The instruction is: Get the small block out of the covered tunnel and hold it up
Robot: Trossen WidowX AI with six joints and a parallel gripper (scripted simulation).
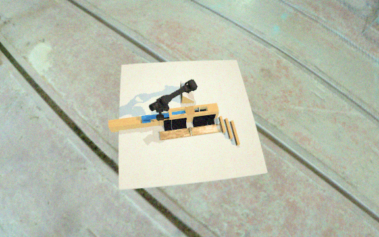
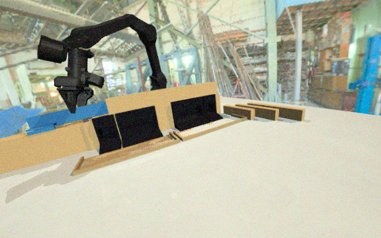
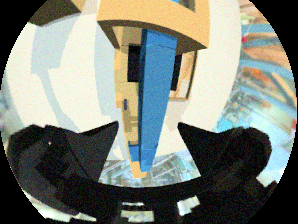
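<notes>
Jaws (image 1: 159, 117) (image 2: 75, 110) spread and empty by the tunnel (image 1: 193, 111) (image 2: 162, 102) (image 3: 155, 17) — cage-sliding stage, it seems — next they need a grip on the blue bar (image 1: 150, 118) (image 2: 92, 110) (image 3: 157, 85).

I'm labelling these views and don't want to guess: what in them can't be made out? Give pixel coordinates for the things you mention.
- The small block: not identifiable in any view; the tunnel's (image 1: 189, 113) (image 2: 162, 99) (image 3: 155, 15) walls and cover could hide it.
- The far end of the blue bar (image 1: 148, 118) (image 2: 66, 116) (image 3: 157, 85): it runs under the cover in the wrist view.
- The arm's base: behind the tunnel in the exterior view.
- Contents of the dark openings: too dark in the top view.
</notes>
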